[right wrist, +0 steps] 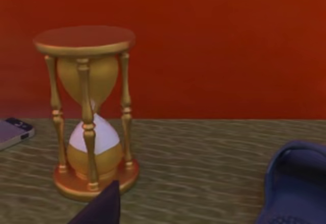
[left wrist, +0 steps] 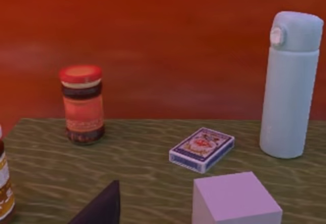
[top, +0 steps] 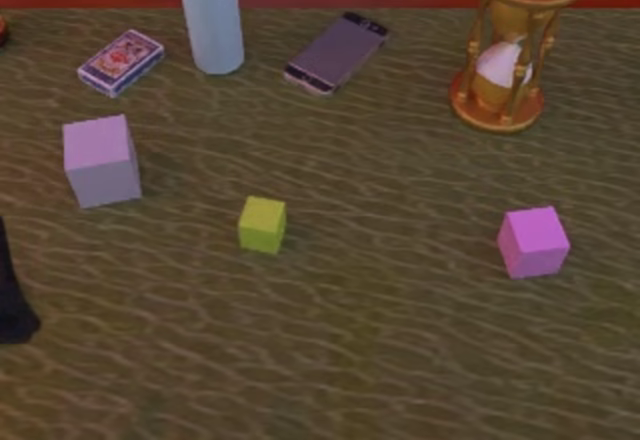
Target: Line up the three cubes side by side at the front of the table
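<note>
Our three plain matte cubes sit well apart mid-tabletop (top: pixel 400 360): pale lavender cube (top: pixel 100 160) left, small yellow-green cube (top: pixel 262 225) central, magenta-pink cube (top: pixel 533 242) right. Along the far edge stand a patterned card box (top: pixel 121 61), pale blue flask (top: pixel 210 15), dark phone (top: pixel 337 52) and golden hourglass (top: pixel 508 50). We cannot tell either pincer's state.

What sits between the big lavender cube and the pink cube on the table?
In the top view, the small yellow-green cube sits between the pale lavender cube and the magenta-pink cube, nearer the lavender one and touching neither. The rest is bare table.
</note>
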